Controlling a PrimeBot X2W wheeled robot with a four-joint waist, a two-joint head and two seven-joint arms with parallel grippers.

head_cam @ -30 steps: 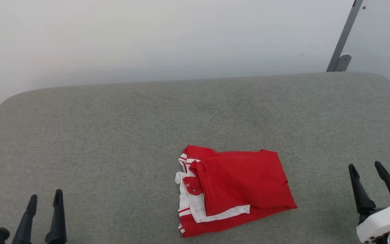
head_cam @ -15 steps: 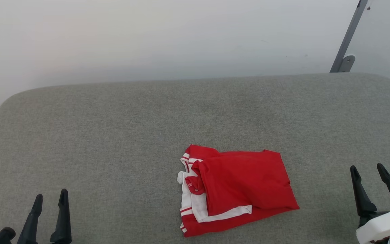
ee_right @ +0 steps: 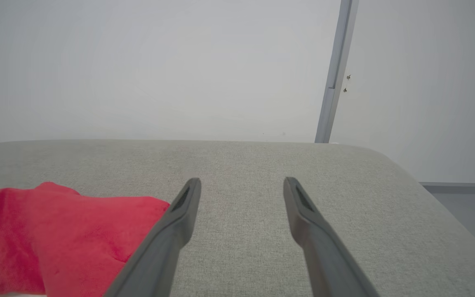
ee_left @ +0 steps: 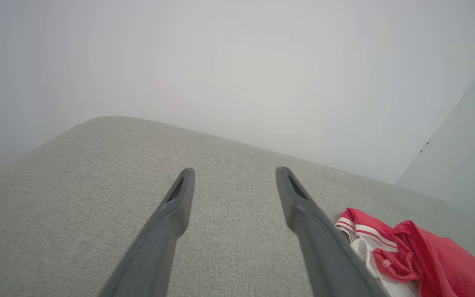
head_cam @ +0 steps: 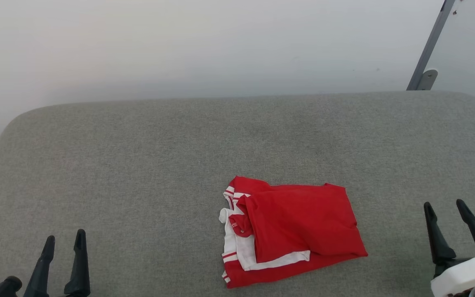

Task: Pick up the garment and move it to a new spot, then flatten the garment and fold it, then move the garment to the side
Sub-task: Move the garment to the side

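So, the left gripper [head_cam: 65,235] and right gripper [head_cam: 443,203] both hover at the near edge, fingers spread wide and holding nothing, likely parked clear of the cloth. The red jersey [head_cam: 299,227] lies between them, nearer the right gripper and slightly ahead of it. It's doubled over itself, with a white sleeve and striped trim poking out toward the left gripper. That fits either a loose heap awaiting pickup or a finished fold set down. Beyond are the grey upholstered cushion [head_cam: 138,165] and a pale wall [head_cam: 179,41].

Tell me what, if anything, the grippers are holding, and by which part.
Nothing is held. The left gripper and right gripper are open, apart from the jersey lying on the grey cushion.
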